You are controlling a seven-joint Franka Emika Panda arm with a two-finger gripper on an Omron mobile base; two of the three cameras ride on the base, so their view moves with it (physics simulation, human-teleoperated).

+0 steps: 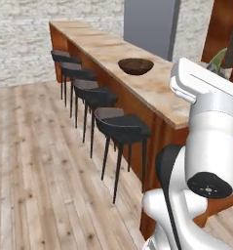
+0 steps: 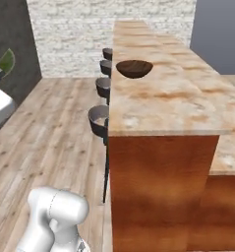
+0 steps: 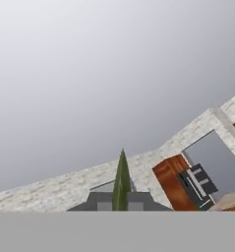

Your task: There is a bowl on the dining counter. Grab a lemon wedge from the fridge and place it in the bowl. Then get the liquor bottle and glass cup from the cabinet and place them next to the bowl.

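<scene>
In the hand view my gripper (image 3: 121, 203) is shut on the lemon wedge (image 3: 121, 179), an olive-green sliver standing up between the two dark fingertips. The hand points up toward the pale ceiling. At the left edge of the right base view the wedge's green tip (image 2: 6, 61) shows above the white arm. The dark brown bowl (image 1: 136, 66) (image 2: 134, 68) sits empty on the dining counter (image 1: 159, 93) (image 2: 183, 101), near its stool-side edge. The liquor bottle and glass cup are out of view.
Several black stools (image 1: 119, 128) (image 2: 98, 119) line the counter's front over a wooden floor. A grey panel (image 1: 152, 24) stands behind the counter. The hand view catches a stone wall and a wood unit with a dark appliance (image 3: 195, 184).
</scene>
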